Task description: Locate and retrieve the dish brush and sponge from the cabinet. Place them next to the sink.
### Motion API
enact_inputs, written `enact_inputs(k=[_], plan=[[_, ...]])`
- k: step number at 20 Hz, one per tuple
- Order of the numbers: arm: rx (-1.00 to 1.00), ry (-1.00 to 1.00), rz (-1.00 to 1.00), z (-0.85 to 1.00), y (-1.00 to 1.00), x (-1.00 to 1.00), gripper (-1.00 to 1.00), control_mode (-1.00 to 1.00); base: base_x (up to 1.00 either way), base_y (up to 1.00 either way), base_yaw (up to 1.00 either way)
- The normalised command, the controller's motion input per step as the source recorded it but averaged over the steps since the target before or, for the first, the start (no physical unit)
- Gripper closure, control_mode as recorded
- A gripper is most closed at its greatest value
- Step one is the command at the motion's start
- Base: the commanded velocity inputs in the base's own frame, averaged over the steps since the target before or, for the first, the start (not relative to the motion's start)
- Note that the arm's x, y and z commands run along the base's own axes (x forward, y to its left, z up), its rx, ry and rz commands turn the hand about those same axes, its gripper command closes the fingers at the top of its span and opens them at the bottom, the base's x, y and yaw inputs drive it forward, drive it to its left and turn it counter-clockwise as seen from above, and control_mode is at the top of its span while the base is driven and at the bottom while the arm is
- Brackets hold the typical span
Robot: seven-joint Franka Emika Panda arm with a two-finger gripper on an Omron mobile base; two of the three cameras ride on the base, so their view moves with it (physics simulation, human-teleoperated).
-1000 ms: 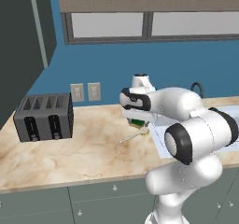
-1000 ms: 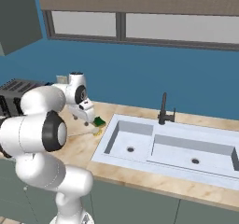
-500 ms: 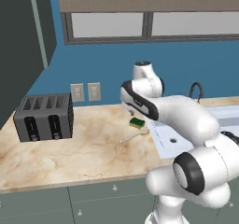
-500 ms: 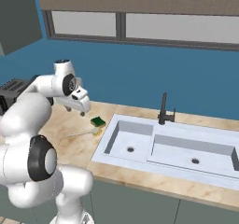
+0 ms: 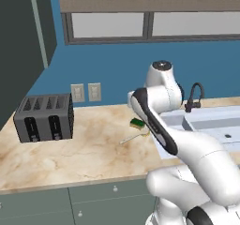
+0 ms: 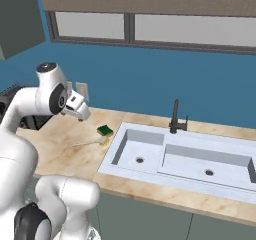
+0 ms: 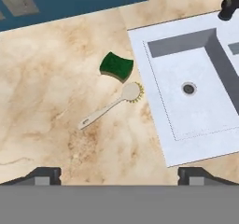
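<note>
Gripper (image 7: 119, 174), jaws apart and empty, hangs above the dish brush (image 7: 111, 105) and sponge (image 7: 116, 66) beside the sink (image 7: 196, 139); lift away cleanly without nudging either.

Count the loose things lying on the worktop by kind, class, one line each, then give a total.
Sponge: 1
Dish brush: 1
Toaster: 1
Total: 3
</note>
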Motion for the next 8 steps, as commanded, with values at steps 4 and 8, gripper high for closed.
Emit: enact_inputs(k=[4, 8], plan=[[0.06, -0.35, 0.07, 0.25, -0.08, -0.77, -1.0, -1.0, 0.0, 0.0, 0.0], [0.01, -0.28, 0.06, 0.15, -0.03, -0.73, -1.0, -1.0, 0.0, 0.0, 0.0]])
